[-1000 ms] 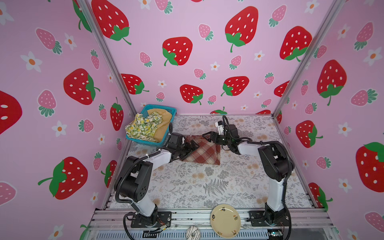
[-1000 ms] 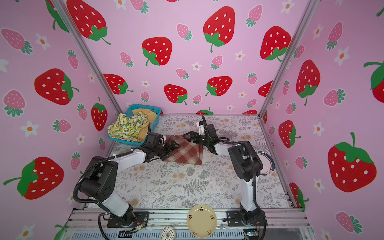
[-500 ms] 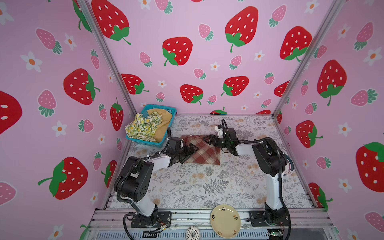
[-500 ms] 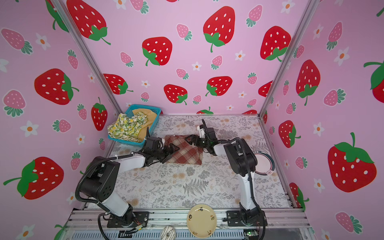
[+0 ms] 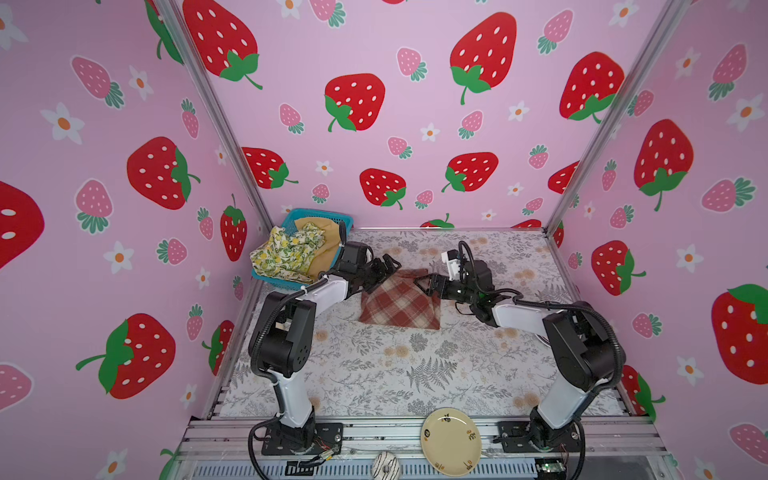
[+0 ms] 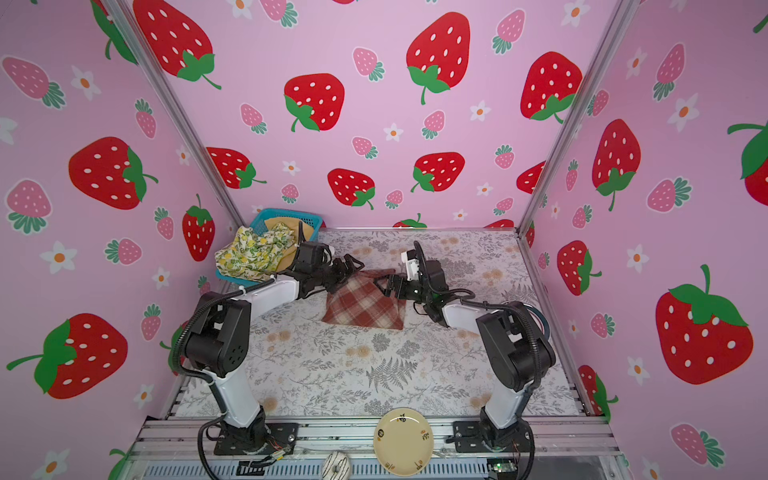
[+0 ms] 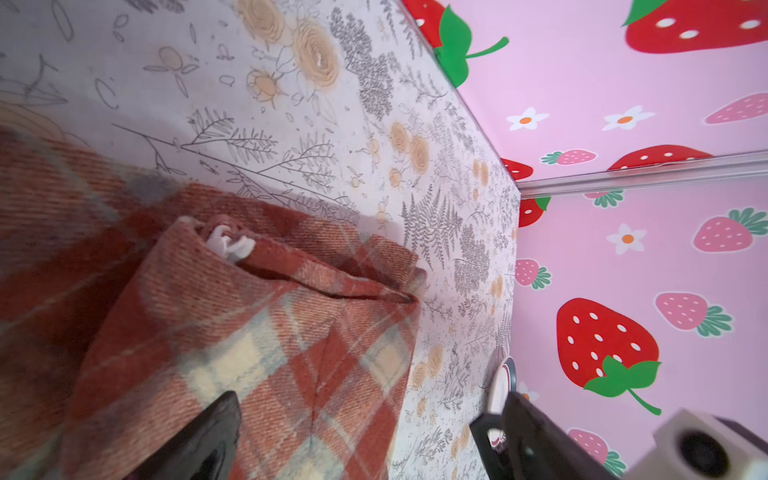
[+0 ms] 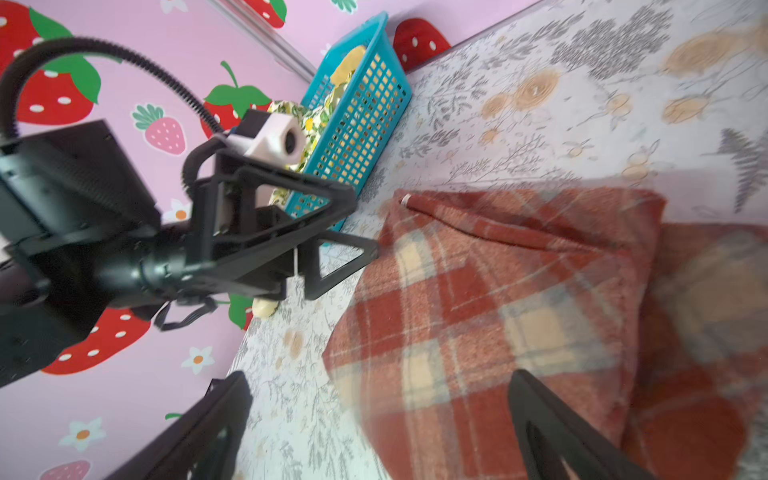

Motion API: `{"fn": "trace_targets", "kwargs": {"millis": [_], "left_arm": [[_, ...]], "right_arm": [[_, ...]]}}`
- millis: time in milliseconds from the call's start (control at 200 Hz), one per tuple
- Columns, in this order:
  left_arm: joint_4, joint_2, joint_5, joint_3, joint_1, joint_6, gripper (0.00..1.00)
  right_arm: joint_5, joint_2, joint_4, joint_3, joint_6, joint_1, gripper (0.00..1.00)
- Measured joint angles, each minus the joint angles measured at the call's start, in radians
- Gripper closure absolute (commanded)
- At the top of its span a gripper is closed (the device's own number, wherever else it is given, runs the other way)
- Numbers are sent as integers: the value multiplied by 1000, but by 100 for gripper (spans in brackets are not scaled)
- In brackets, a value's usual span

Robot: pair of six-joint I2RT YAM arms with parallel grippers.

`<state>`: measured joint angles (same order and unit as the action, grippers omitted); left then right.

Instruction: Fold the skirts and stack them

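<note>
Plaid skirt (image 5: 399, 305) folded, left hand (image 5: 392, 266), right hand (image 5: 424, 283) beside it, both spread wide

No legible text, label, brand or number found. The cream plate (image 5: 451, 441), just beyond the front edge of the table (image 5: 415, 374), carries small dark marks near its rim, too small to read in both top views.

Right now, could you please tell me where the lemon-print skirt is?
In both top views the lemon-print skirt spills over the blue mesh basket in the back-left corner, beside the mustard-yellow skirt.
</note>
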<state>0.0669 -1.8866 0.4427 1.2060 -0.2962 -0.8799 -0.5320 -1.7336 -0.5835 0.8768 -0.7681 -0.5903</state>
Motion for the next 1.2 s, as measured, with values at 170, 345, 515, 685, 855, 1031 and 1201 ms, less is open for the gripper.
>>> {"fn": "trace_targets", "kwargs": {"millis": [170,345,515,685,855,1031,1201], "left_arm": [[1,-54,10,-25,10,-5,1],[30,-74,39,-32,23,-5,1],[34,-76,67,-31,39,-5,1],[2,-76,70,-2,47,7,1],[-17,-85,71,63,57,14,1],[6,-159,78,116,59,0,2],[16,-220,105,171,61,-9,2]], "right_arm": [[8,-1,9,-31,11,-68,0],[33,-44,-18,-38,11,-121,0],[69,-109,-46,-93,2,-146,0],[81,-136,-122,-116,-22,-152,0],[108,-138,-173,-142,-32,-166,0],[142,-138,-203,-158,-40,-182,0],[168,-131,-202,-164,-39,-195,0]]}}
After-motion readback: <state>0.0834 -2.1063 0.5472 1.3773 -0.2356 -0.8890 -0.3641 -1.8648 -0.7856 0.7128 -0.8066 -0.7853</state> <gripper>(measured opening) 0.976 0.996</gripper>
